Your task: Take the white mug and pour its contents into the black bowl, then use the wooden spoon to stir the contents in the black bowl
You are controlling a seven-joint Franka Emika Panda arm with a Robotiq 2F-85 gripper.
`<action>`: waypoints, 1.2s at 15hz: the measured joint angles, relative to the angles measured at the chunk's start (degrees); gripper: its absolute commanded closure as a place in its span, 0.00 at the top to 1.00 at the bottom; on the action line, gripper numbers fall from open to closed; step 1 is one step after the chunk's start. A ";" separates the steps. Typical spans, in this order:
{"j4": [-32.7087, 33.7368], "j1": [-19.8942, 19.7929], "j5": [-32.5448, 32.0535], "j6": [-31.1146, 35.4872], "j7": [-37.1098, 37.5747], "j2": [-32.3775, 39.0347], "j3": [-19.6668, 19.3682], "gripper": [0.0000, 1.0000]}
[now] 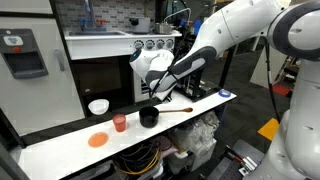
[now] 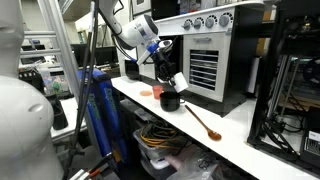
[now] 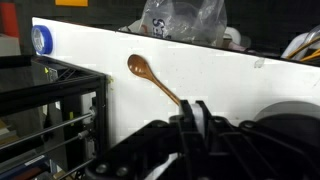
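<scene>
In both exterior views my gripper (image 1: 160,91) (image 2: 175,84) hangs just above the black bowl (image 1: 149,118) (image 2: 170,102). It is shut on a small pale vessel, the white mug (image 2: 179,80), which hangs tilted over the bowl. In the wrist view the gripper (image 3: 192,113) pinches a thin white wall between its fingers; the rest of the mug is hidden there. The wooden spoon (image 1: 176,110) (image 2: 203,121) (image 3: 155,82) lies flat on the white table beside the bowl, apart from the gripper.
On the table (image 1: 60,148) stand a red cup (image 1: 120,122) and a flat orange disc (image 1: 97,140); a wider white bowl (image 1: 98,106) is beyond the table's back edge. A blue tape roll (image 3: 42,40) lies near the table's end. A black appliance (image 2: 205,65) stands behind; a plastic bag (image 3: 182,20) lies beyond the edge.
</scene>
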 measured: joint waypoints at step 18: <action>11.14 6.13 -11.43 -11.51 1.71 12.63 0.05 0.02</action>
